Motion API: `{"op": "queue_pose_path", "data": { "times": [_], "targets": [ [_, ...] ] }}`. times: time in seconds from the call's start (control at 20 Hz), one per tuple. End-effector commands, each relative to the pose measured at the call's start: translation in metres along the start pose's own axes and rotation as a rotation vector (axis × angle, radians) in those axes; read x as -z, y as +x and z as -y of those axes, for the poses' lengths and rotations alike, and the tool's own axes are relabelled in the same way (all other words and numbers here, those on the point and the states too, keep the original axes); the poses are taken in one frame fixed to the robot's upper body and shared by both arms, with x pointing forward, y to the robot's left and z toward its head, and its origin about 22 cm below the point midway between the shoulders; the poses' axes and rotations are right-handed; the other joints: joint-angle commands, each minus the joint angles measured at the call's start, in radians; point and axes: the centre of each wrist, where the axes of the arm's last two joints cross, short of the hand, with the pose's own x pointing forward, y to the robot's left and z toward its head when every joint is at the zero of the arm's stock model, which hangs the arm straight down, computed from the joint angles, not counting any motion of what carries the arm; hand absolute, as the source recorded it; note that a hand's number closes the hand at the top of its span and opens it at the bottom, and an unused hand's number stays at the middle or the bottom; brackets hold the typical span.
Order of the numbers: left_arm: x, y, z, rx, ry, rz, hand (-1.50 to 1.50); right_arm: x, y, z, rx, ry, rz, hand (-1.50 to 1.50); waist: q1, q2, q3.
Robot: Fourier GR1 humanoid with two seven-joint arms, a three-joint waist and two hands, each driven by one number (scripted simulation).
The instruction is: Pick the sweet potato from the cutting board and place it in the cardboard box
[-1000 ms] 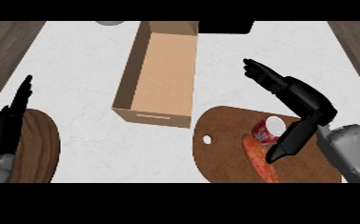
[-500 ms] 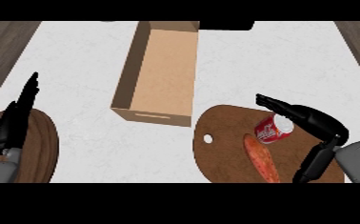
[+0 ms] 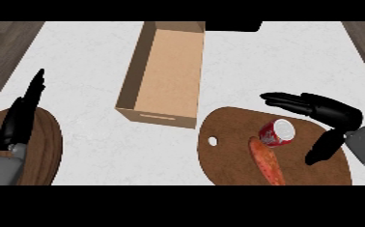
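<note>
Right hand (image 3: 317, 109) has pulled in nearer to me since a second ago. Back then it was reaching out beyond the far rim of the cutting board (image 3: 228, 161). Now, in the head view, I've got it over the board's right part, and it has hardly shifted in the last half second.

It's open: fingers stretched out flat and pointing left, thumb hanging down towards the near side, nothing in its grasp. The fingertips end just beyond the red can (image 3: 276, 132), which lies on its side on the board with its pale end facing up and to the right.

The sweet potato (image 3: 267, 164) is on the cutting board, not picked up. It's a long orange shape running from just beside the can's near-left side down towards the near edge of the view. I can't tell whether it touches the can. The thumb sits to the right of it, clearly apart, so no contact between hand and sweet potato.

The cardboard box (image 3: 158, 118) stands on the white worktop (image 3: 92, 57), far-left of the board. It's open on top with a bare brown floor, and its near-right corner is close to the board's far-left rim.

At the left edge, my left hand (image 3: 20, 120) rests with fingers straight and pointing away from me, open and holding nothing. It's over a dark round wooden board (image 3: 49, 146) at the near-left. A dark object (image 3: 231, 26) sits at the far edge, just right of the box's far end.
</note>
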Motion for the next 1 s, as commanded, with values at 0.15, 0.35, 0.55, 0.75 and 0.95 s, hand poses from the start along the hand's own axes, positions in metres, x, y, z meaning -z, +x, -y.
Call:
{"op": "queue_pose_path", "data": {
  "times": [0.15, 0.35, 0.55, 0.75, 0.95],
  "targets": [
    [0.001, -0.004, 0.004, 0.017, 0.008, 0.001, 0.0, 0.034, 0.014, 0.031, -0.172, 0.339, 0.018, -1.5, -0.006, -0.006, -0.003],
    [0.004, -0.001, 0.004, 0.002, 0.02, -0.038, 0.0, 0.051, 0.016, 0.016, -0.229, 0.464, -0.017, -1.5, -0.025, -0.01, -0.004],
    [-0.007, 0.0, -0.008, 0.019, 0.001, 0.001, 0.0, 0.088, 0.017, -0.012, -0.238, 0.514, -0.031, -1.5, -0.022, -0.013, -0.003],
    [-0.006, 0.0, -0.006, 0.009, 0.031, -0.029, 0.0, 0.059, -0.005, -0.014, -0.286, 0.515, -0.061, -1.5, -0.032, -0.011, -0.003],
    [-0.014, -0.002, 0.002, 0.0, 0.015, -0.027, 0.0, 0.068, 0.0, -0.006, -0.277, 0.535, -0.059, -1.5, -0.031, -0.012, -0.003]
  ]
}}
